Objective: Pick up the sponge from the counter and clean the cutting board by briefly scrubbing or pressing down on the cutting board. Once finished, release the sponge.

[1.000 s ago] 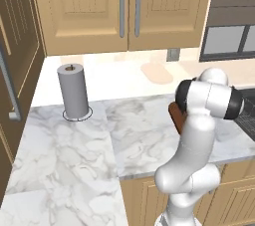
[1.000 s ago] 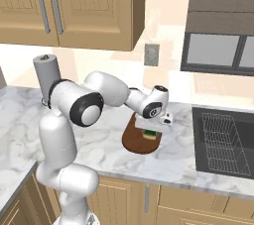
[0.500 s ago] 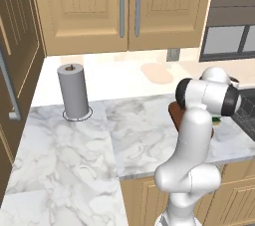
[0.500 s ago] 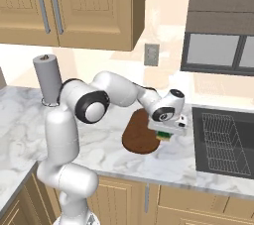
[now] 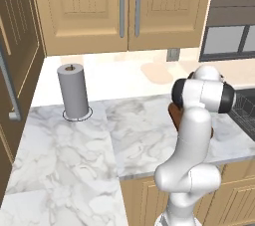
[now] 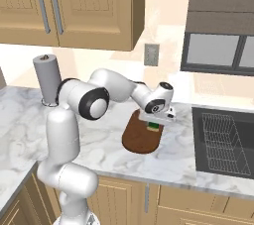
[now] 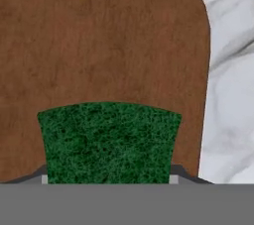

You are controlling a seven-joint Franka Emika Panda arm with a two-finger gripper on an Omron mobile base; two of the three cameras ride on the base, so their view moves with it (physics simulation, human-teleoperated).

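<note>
The dark brown cutting board (image 6: 139,137) lies on the white marble counter (image 6: 183,162), just left of the sink. My gripper (image 6: 155,123) points down over the board's right part, shut on the green and yellow sponge (image 6: 154,127), which sits low against the wood. In the hand view the sponge (image 7: 109,142) shows its green face between my fingertips (image 7: 173,178), with the cutting board (image 7: 109,45) and its hanging hole beyond. In the left base view my own arm hides most of the cutting board (image 5: 174,115).
A grey paper towel roll (image 6: 47,77) stands at the back left of the counter. A dark sink with a wire rack (image 6: 223,142) lies right of the board. Wall cabinets (image 6: 69,6) hang above, and an outlet (image 6: 151,54) is on the wall.
My gripper with the sponge slid right toward the board's edge, then came back left over the board. The board and the roll have stayed put.
</note>
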